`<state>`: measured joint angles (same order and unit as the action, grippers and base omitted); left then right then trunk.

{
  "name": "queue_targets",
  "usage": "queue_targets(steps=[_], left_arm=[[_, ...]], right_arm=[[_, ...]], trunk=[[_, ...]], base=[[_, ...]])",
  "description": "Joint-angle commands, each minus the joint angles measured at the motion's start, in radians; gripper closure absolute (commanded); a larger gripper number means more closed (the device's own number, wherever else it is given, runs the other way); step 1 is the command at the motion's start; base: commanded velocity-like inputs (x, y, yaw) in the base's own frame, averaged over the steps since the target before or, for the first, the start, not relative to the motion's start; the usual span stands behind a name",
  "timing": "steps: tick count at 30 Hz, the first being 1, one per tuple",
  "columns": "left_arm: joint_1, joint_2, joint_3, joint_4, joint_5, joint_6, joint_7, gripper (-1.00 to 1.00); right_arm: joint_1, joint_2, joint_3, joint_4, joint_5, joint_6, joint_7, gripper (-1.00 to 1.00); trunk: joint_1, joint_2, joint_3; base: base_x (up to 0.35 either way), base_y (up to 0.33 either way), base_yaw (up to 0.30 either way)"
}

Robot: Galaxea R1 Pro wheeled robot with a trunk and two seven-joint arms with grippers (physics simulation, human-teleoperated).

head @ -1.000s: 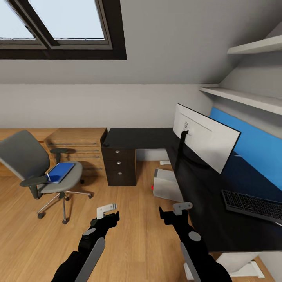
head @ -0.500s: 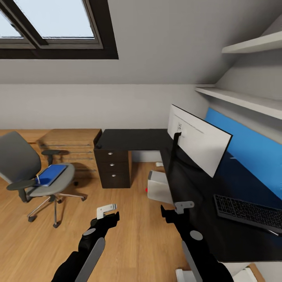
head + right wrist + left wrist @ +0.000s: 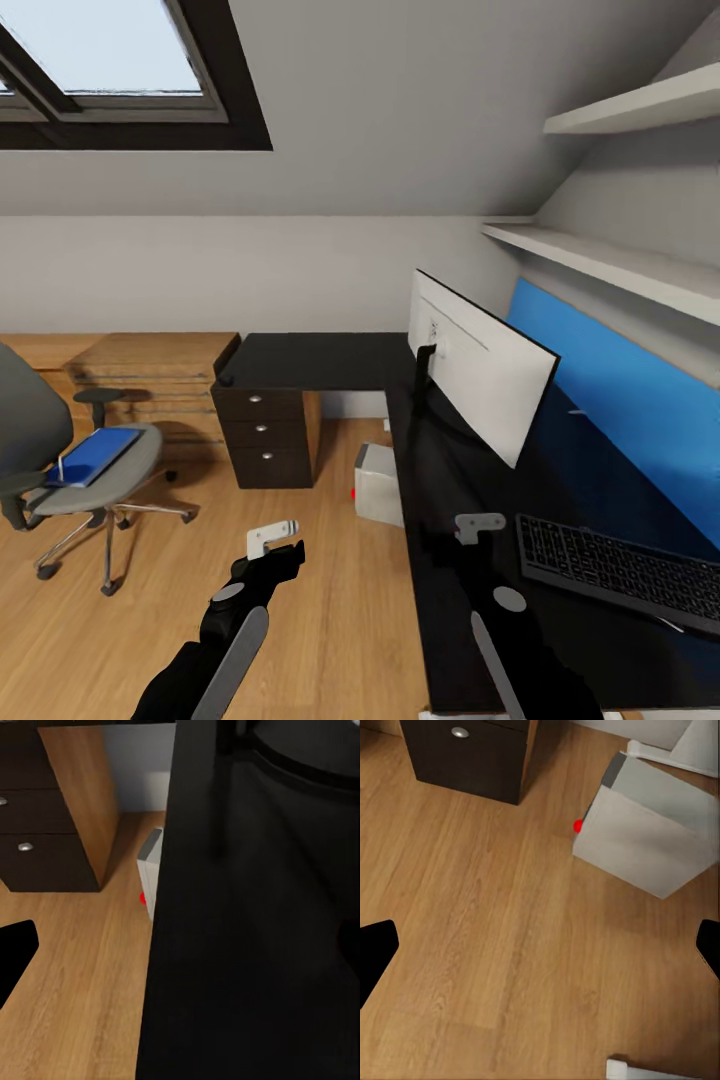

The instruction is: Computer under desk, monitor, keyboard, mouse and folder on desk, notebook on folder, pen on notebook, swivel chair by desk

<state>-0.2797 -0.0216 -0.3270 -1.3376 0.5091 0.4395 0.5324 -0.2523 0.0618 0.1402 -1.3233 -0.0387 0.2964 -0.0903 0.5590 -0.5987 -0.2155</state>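
A bedroom with a light wood floor, pale grey walls and a dark-framed skylight in the sloped ceiling at upper left. A glossy black L-shaped counter runs along the right side and turns left along the far wall, ending in a dark three-drawer unit. A bright blue back panel lines its right edge, with two white shelves on the wall above. On the counter stands the monitor, its white back facing the viewer, on a black stand. Nearer, at the right, lies the black keyboard, also on the counter. The light grey computer, with a small red light, sits on the floor, partly under the counter's edge. At far left is the grey swivel chair, well apart from the counter, with the blue folder lying on its seat; what lies on the folder is too small to tell. A light wooden dresser stands against the far wall behind it. The left gripper hangs over the bare floor, its fingers spread apart and empty. The right gripper is over the counter's near left edge, its fingers likewise apart, holding nothing.
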Motion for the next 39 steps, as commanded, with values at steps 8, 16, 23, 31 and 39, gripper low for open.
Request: queue_targets(steps=[8, 16, 23, 31, 39], left_arm=[[-0.001, 0.0, -0.001, -0.002, 0.009, 0.002, 0.009, -1.0], [-0.001, 0.0, -0.001, -0.002, 0.011, 0.002, 0.009, -1.0], [-0.001, 0.0, 0.0, -0.002, 0.011, 0.002, 0.009, -1.0], [-0.001, 0.007, 0.0, -0.002, 0.011, 0.001, 0.008, -1.0], [-0.001, 0.01, 0.002, -0.003, 0.011, 0.001, 0.008, -1.0]], right_arm=[[-0.001, 0.0, -0.085, 0.004, -0.004, 0.005, -0.005, -1.0], [-0.001, -0.001, -0.11, 0.055, -0.004, 0.004, -0.005, -1.0], [-0.001, -0.003, -0.165, 0.071, -0.003, 0.004, -0.005, -1.0], [-0.038, -0.057, -0.301, 0.134, -0.007, -0.007, -0.002, -1.0], [-0.321, -0.147, -0.345, 0.488, -0.009, -0.055, -0.001, -1.0]], trunk=[[0.001, -0.001, -0.002], [0.001, -0.001, -0.002], [0.001, -0.001, -0.002], [0.001, -0.001, -0.002], [0.001, -0.001, -0.002]], base=[[0.14, -0.306, 0.0], [0.035, -0.281, 0.0], [0.005, -0.215, 0.0], [0.039, -0.114, 0.0], [0.0, 0.0, 0.0]])
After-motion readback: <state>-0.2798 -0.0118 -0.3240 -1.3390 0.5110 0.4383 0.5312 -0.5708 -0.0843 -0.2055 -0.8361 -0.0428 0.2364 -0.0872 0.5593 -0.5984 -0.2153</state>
